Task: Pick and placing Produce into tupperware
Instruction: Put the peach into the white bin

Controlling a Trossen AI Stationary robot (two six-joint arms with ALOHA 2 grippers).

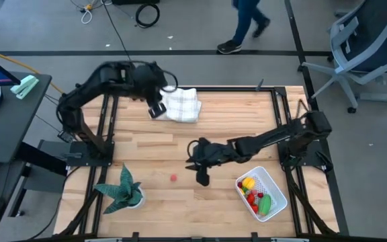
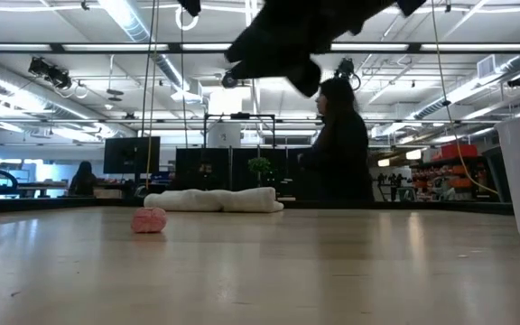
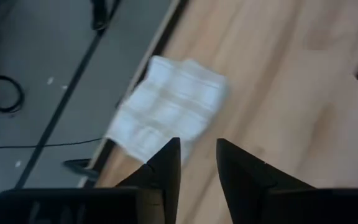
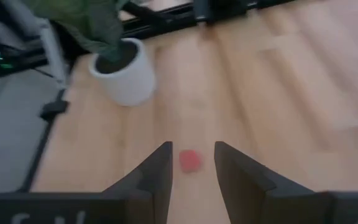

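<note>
Left claw: my left gripper [image 1: 156,109] hung over the table's far edge beside the white checked cloth [image 1: 182,104], fingers slightly parted, holding nothing.
Loose produce: a pinkish-red toy piece [image 1: 173,178] lay alone on the wooden table [image 1: 153,151], right of the potted plant [image 1: 123,189].
Right claw: my right gripper [image 1: 203,176] hovered just right of that piece, fingers apart, empty.
Tupperware: the white container [image 1: 275,186] sat near the table's front right corner, holding yellow, red and green pieces.

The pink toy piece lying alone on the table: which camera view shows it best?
The low view: the pink piece appears largest, unobstructed. The right wrist view frames it between the right hand fingers. The high view shows a dot; the left wrist view misses it.
</note>
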